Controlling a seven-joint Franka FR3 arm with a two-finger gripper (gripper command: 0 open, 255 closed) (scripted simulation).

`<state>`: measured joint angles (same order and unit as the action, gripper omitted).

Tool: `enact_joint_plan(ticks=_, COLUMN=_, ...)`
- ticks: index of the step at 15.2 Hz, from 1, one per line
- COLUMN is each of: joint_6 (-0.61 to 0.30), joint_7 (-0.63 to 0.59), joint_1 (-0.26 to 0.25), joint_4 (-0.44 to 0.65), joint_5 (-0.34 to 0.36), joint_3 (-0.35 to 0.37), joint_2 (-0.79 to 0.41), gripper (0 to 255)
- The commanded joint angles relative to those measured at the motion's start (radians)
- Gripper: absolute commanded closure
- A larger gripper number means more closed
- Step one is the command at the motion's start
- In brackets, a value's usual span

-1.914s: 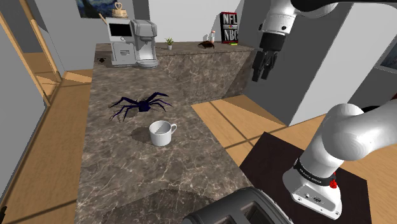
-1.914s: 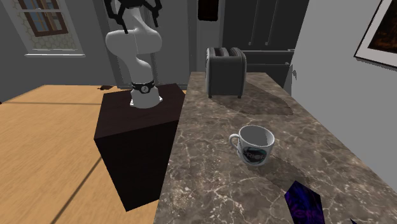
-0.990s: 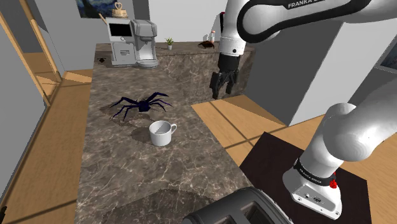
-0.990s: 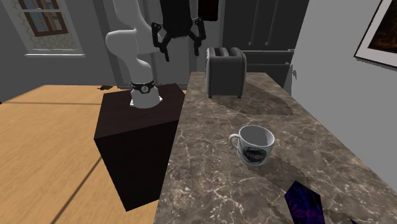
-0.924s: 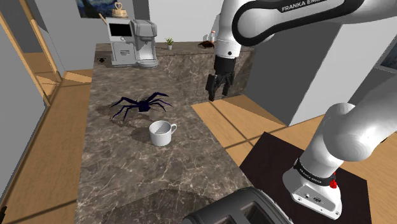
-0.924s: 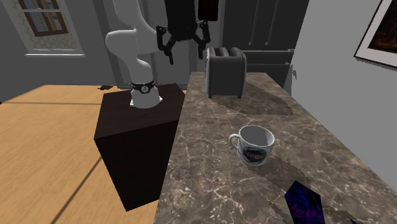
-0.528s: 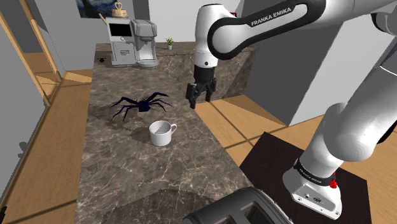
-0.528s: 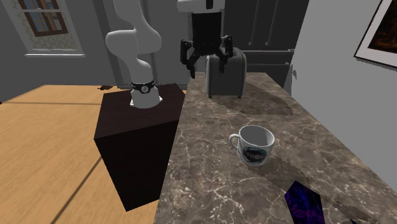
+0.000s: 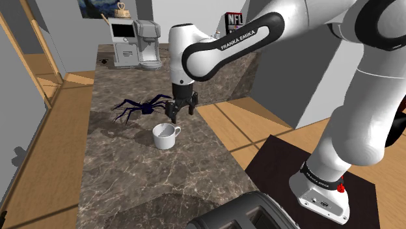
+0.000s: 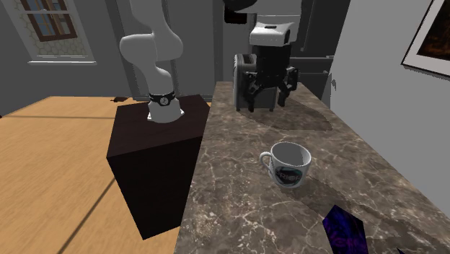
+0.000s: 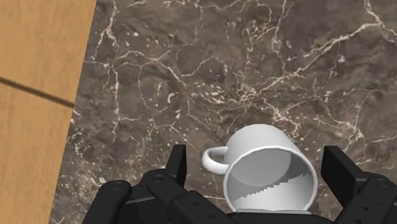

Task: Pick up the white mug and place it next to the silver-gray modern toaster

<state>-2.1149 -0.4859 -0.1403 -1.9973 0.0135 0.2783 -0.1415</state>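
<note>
A white mug (image 9: 166,135) stands upright on the dark marble counter (image 9: 123,169), with a dark print on its side (image 10: 287,164). My gripper (image 9: 179,112) hangs open a little above it and slightly beyond it, touching nothing. In the wrist view the mug (image 11: 270,168) lies between the spread fingers (image 11: 177,162), its handle toward one of them. The dark grey toaster (image 10: 256,81) stands at the counter's end near the stand, and the gripper (image 10: 267,99) shows in front of it. In the shoulder view the toaster (image 9: 241,211) is at the bottom edge.
A dark blue spider figure (image 9: 140,106) lies on the counter beyond the mug. A coffee machine (image 9: 135,43) stands at the far end. The counter's edge drops to wooden floor (image 11: 38,95) beside the mug. The dark stand (image 10: 155,155) is next to the counter.
The arm has swung down and toward the shoulder view's left, from over the floor to just above the mug. The fingers stay open. The mug has not moved.
</note>
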Motion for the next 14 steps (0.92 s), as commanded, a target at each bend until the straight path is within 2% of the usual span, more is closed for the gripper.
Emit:
enact_joint_plan(ticks=1, joint_6=-0.001, joint_7=-0.036, joint_1=-0.016, joint_4=0.076, joint_5=0.039, joint_3=0.001, joint_2=-0.084, gripper=0)
enact_joint_plan(ticks=10, joint_6=0.063, joint_7=-0.159, joint_1=-0.140, joint_4=0.489, joint_5=0.179, joint_3=-0.029, joint_2=-0.468, gripper=0)
enact_joint_plan(ticks=14, joint_6=0.035, joint_7=-0.164, joint_1=-0.144, joint_4=0.485, joint_5=0.186, joint_3=-0.034, joint_2=-0.494, gripper=0)
